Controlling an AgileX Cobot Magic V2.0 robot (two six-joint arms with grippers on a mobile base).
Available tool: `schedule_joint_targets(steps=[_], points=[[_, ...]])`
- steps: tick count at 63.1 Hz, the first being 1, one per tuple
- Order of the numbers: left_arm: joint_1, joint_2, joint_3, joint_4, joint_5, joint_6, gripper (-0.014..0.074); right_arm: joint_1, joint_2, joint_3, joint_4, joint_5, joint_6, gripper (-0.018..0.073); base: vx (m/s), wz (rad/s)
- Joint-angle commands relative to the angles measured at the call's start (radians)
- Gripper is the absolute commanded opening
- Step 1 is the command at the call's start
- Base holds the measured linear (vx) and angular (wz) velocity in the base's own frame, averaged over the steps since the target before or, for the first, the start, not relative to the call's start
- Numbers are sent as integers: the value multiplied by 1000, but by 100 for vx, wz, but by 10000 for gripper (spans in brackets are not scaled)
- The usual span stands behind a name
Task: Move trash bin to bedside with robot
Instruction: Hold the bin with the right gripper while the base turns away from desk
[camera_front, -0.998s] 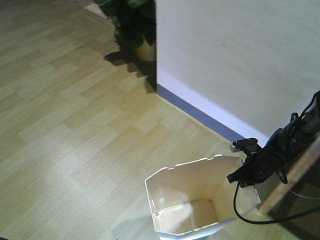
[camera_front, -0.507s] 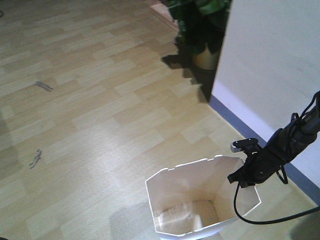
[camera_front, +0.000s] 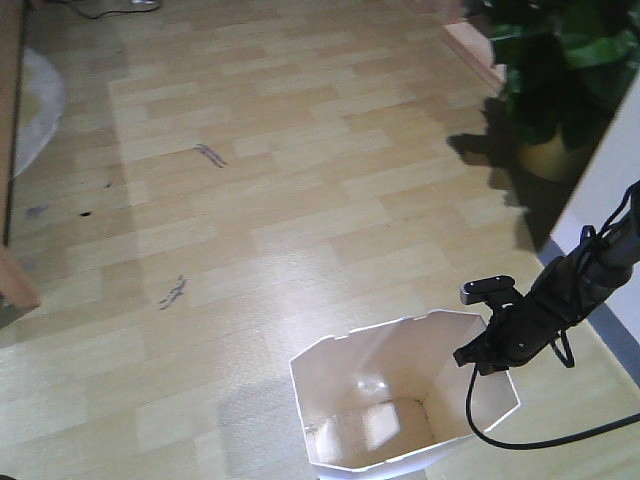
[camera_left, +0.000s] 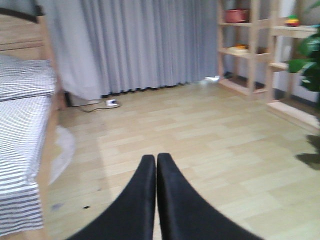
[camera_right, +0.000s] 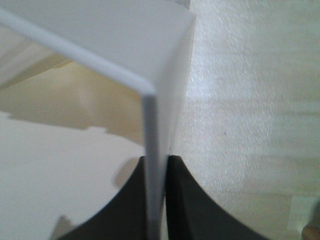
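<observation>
Lt wood floor (camera_front: 300, 200), grey curtains (camera_left: 140, 45), shelves (camera_left: 255, 45)

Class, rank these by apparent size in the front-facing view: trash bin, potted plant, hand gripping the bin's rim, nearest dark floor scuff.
1-2. trash bin and potted plant: look alike; the plant is cropped and farther, so unranked.
3. right hand.
4. floor scuff.

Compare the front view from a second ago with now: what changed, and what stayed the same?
The view swung left: the wall and potted plant slid to the right edge, and the bed frame came in at far left. The trash bin kept its place in frame, the right gripper still shut on its rim.
</observation>
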Motion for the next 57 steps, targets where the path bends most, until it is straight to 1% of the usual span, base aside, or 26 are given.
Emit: schedule_joint_targets(steps=[1, 13, 25, 57], points=[[-1, -5, -21, -5, -72, -4, -6, -4, -77, -13, 21, 84, -5, -6, 13, 50], [-1, -5, -21, -5, -72, -4, -6, -4, -77, -13, 21, 84, -5, -6, 12, 45], [-1, -5, -21, -5, -72, -4, -6, -4, -77, -13, 21, 84, -5, -6, 13, 28], [-1, -5, -21, -5, -72, -4, -6, -4, -77, -13, 21, 84, -5, -6, 21, 7]])
